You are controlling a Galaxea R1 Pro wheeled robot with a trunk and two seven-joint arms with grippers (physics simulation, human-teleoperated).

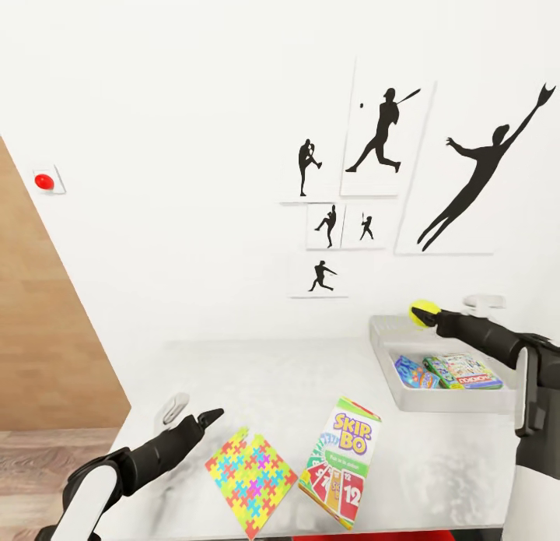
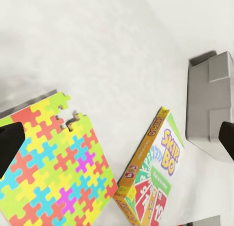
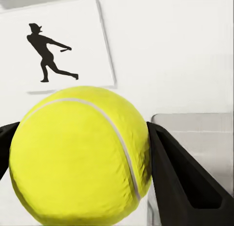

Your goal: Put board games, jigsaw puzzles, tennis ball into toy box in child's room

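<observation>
My right gripper point(image 1: 428, 315) is shut on the yellow-green tennis ball point(image 1: 422, 311), holding it above the far left corner of the grey toy box point(image 1: 451, 402). Up close, the ball point(image 3: 78, 160) sits between both black fingers point(image 3: 170, 172), with the box rim point(image 3: 195, 126) beyond. Inside the box lie a blue board game point(image 1: 413, 372) and a green-edged one point(image 1: 470, 370). The "SKIP BO" game point(image 1: 340, 463) and a jigsaw puzzle point(image 1: 250, 471) lie on the white table point(image 1: 257, 377). My left gripper point(image 1: 194, 411) hovers open above the puzzle point(image 2: 53, 162), beside the game point(image 2: 153, 172).
Black athlete silhouettes point(image 1: 381, 136) hang on the white wall behind the table. A red button point(image 1: 44, 180) is on the wall at left. The table's left edge drops to wood-plank floor point(image 1: 47, 346). A small white part of my right arm shows above the toy box.
</observation>
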